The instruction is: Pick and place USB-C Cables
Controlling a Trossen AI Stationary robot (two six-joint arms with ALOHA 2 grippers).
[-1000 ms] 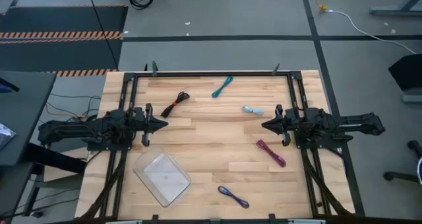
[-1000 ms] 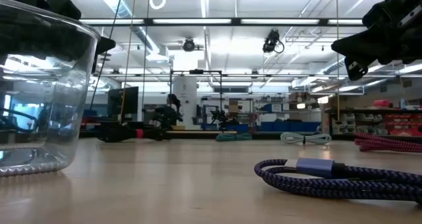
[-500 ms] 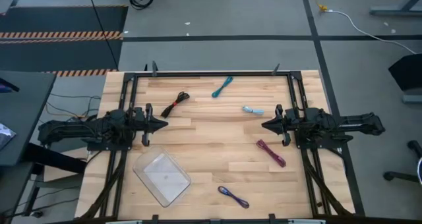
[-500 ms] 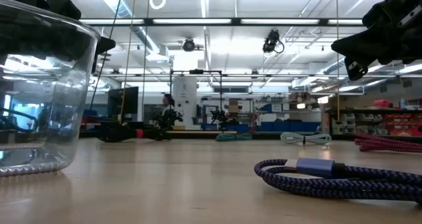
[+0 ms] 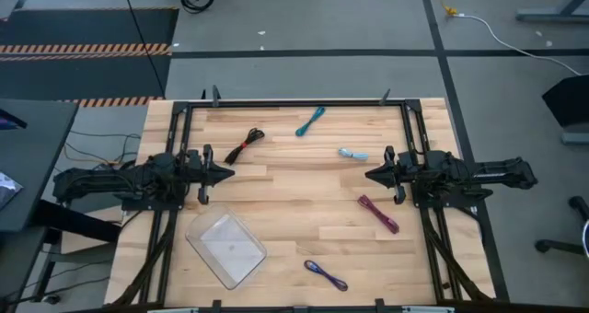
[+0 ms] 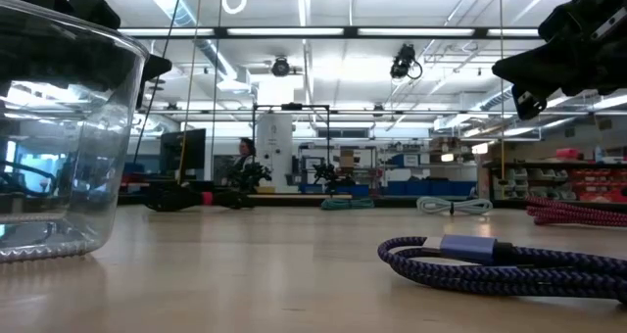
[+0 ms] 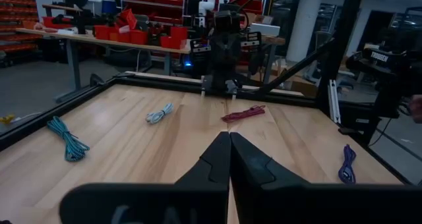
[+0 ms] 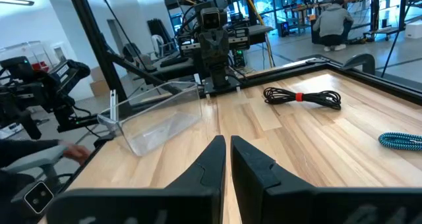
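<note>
Both arms are waiting at mid-frame: the left gripper point(image 5: 226, 174) and right gripper point(image 5: 371, 175) are sitting with fingers pressed together, empty. Five short braided USB-C cables are lying apart: black-and-red point(image 5: 244, 145), teal point(image 5: 310, 121), pale blue-grey point(image 5: 352, 154), magenta point(image 5: 378, 214), purple point(image 5: 326, 275) at lower centre beside the clear plastic rectangular tray point(image 5: 226, 249).

1. The dark six-joint left arm lies level at the 9 o'clock edge of the tabletop, its left gripper point(image 5: 225, 174) aimed toward 3 o'clock, jaws pressed together and holding nothing.
2. The dark right arm mirrors it at the 3 o'clock edge, its right gripper point(image 5: 372, 175) aimed toward 9 o'clock, jaws likewise together and bare.
</note>
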